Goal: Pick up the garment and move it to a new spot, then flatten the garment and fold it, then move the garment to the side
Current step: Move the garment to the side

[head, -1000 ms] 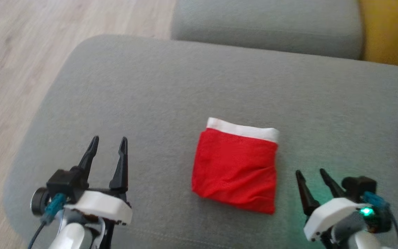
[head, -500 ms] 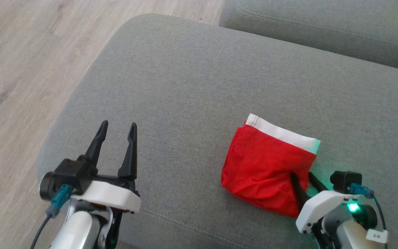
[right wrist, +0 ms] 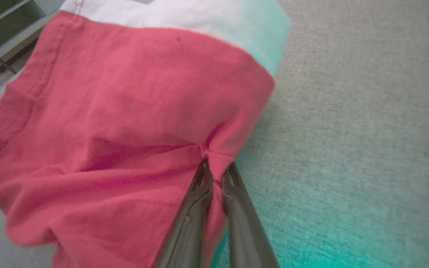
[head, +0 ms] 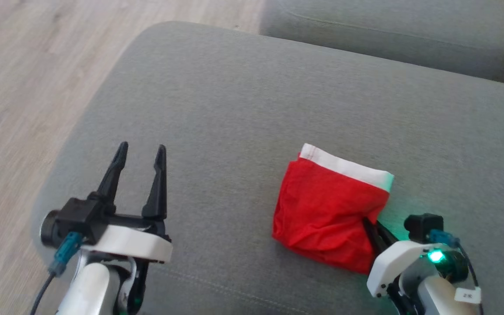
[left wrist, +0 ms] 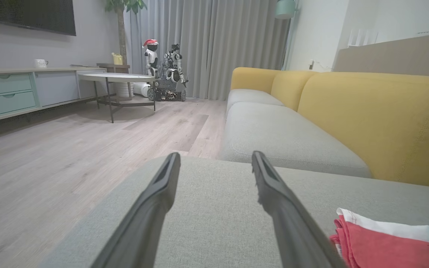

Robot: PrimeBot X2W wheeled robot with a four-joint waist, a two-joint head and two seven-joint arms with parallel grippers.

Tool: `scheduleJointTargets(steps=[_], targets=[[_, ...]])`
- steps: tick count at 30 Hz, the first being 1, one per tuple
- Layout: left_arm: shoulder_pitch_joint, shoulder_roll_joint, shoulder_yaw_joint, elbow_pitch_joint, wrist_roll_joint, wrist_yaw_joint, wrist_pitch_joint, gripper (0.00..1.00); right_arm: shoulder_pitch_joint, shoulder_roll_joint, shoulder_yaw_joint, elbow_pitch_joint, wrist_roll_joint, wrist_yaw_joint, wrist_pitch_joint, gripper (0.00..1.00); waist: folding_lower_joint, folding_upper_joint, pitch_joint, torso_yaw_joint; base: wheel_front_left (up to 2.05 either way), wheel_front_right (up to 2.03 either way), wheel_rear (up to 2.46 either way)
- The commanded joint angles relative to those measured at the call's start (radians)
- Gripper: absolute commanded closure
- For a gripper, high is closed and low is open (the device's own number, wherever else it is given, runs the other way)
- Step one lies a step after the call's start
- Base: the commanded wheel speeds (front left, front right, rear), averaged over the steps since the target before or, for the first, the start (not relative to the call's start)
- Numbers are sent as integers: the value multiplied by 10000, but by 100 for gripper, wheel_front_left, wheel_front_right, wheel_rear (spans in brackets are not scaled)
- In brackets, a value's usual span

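There goes the right tool (head: 373,227)! A second ago it stands off the near right corner of the garment (head: 322,205) with its fingers spread. Half a second ago it straddles that edge, and now the fingers come together on the red cloth. The fabric puckers at the pinch, creases running in toward the tips, where that edge lay flat and straight before. The head camera swings too, so the whole sofa cushion (head: 234,109) sits differently in frame.
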Motion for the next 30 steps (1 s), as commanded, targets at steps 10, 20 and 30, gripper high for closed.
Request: scheduleJointTargets(steps=[10, 20, 30], targets=[[-106, -195, 722, -512, 396, -325, -121, 0, -755, -1230, 1768, -1070, 580, -9, 580, 100, 0, 0, 215, -2139, 0, 0, 0], [-562, -378, 838, -554, 709, -695, -122, 0, -1885, -2894, 1859, -2052, 744, -9, 980, 100, 0, 0, 948, -4142, 0, 0, 0], [-1408, -563, 660, -480, 981, -1129, -122, 0, -3472, -4576, 1474, -2226, 866, -9, 1330, 100, 0, 0, 1985, -4984, 0, 0, 0]])
